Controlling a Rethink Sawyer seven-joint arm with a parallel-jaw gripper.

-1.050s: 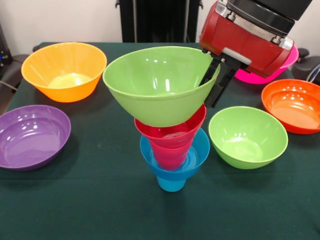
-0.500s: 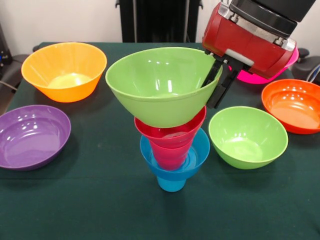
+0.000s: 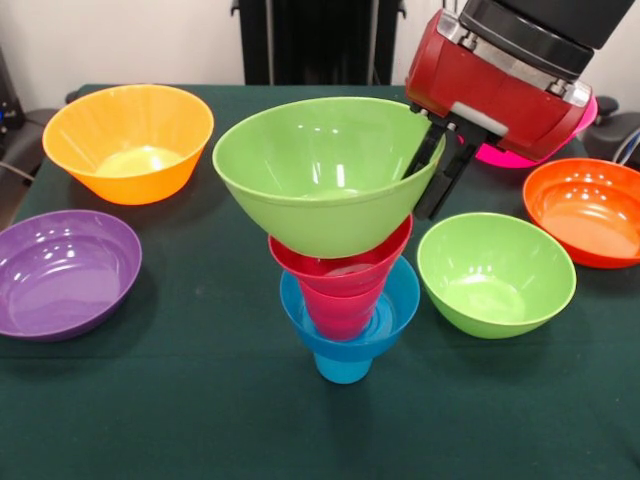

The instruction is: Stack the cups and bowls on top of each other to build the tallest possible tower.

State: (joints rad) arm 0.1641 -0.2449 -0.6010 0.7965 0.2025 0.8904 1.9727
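Claw: the claw (image 3: 438, 165) pinches the right rim of a lime green bowl (image 3: 320, 175), one black finger inside the wall and one outside, pressed together on the plastic.
Held bowl: upright but tipped a little, its left rim lower than the gripped right rim; its base sits in or just above the mouth of the small red bowl (image 3: 345, 265), and contact cannot be told for sure.
Key relation: the tower (image 3: 345, 310) lies down and to the left of the claw, under the bowl's middle, not under the claw itself; the bowl's base seems close to centred on the stack.
Tower: from the bench (image 3: 200, 400) up, sky-blue cup (image 3: 342, 368), small blue bowl (image 3: 395, 300), red cup (image 3: 340, 310), small red bowl.
Judgement: letting go looks near; since the grip is off to one side, the bowl could rock left when freed.
Others: second lime green bowl (image 3: 496, 275) near right of the tower; purple bowl (image 3: 62, 272) left; yellow-orange bowl (image 3: 128, 142) far left; orange bowl (image 3: 590, 210) right; pink bowl (image 3: 500, 155) far right, mostly hidden.
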